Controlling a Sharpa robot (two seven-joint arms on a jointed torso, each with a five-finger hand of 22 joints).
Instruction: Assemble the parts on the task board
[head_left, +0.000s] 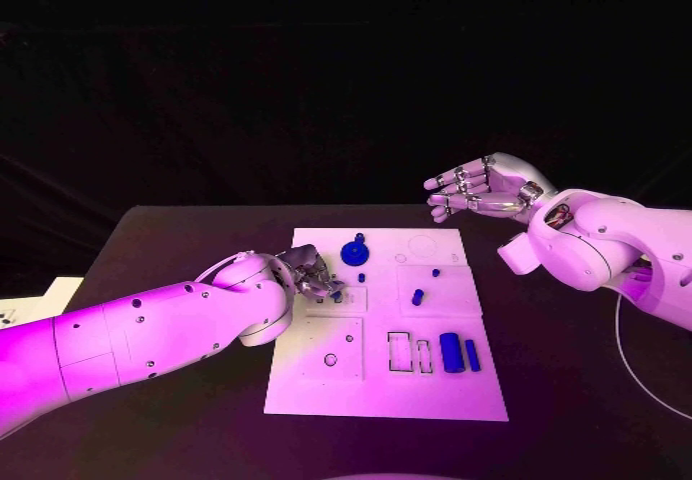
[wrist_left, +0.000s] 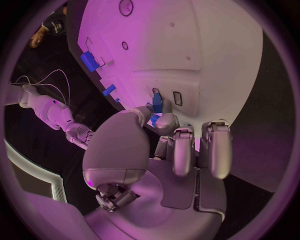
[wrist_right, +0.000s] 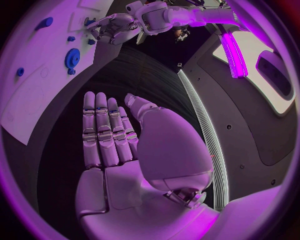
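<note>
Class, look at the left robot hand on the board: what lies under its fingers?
The left robot hand holds a small blue part against the task board; anything beneath is covered.

The white task board (head_left: 378, 385) lies flat under the left hand (head_left: 303, 273), whose fingertips pinch a small blue part (wrist_left: 157, 105); a blue gear (head_left: 355, 251) sits just beyond, two blue bars (head_left: 460, 352) nearer.

Task board (head_left: 378, 390) text: I can read none; I see only outlined recesses, no letters or numbers.
Blue parts (head_left: 451, 352) markings: none I can make out.
Arms and hands, labels or brands: none legible to me.
</note>
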